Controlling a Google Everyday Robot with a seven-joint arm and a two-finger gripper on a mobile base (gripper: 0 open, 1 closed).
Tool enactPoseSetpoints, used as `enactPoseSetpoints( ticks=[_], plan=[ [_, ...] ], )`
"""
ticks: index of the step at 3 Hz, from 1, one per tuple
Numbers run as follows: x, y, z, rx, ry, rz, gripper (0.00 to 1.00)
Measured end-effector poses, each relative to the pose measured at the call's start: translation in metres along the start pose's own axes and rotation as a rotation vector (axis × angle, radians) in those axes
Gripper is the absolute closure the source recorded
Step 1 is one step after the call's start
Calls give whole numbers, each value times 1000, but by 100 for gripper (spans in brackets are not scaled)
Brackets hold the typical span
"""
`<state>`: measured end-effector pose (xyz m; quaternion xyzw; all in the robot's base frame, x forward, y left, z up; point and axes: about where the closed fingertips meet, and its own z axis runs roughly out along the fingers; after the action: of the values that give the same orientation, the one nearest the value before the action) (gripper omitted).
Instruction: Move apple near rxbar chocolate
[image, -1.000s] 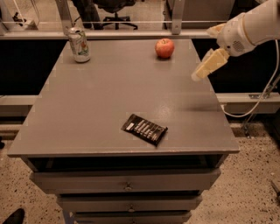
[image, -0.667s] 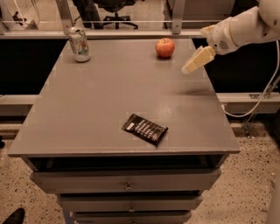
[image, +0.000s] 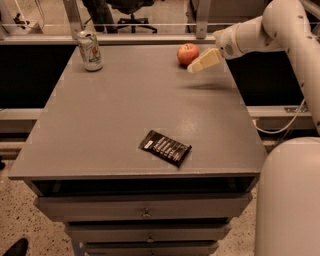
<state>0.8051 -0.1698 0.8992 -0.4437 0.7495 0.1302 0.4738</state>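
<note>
The red apple (image: 187, 54) sits on the grey table (image: 115, 115) near its far right corner. The rxbar chocolate (image: 165, 147), a flat dark wrapper with white lettering, lies near the table's front edge, right of the middle. My gripper (image: 196, 67) reaches in from the right on a white arm and hovers just right of and slightly in front of the apple, above the table. Nothing is visibly held in it.
An upright white-green drink can (image: 90, 51) stands at the far left corner. The table has drawers (image: 145, 212) below its front edge. The robot's white body (image: 287, 200) fills the lower right. Office chairs stand behind the table.
The gripper has moved left and toward the far side of the table, closing in on the apple. The apple, bar and can have not moved.
</note>
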Motion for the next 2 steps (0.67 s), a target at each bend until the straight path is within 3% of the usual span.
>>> enactPoseSetpoints(
  ticks=[2],
  plan=[
    [-12,-20,53,42,-69,111,2]
  ],
)
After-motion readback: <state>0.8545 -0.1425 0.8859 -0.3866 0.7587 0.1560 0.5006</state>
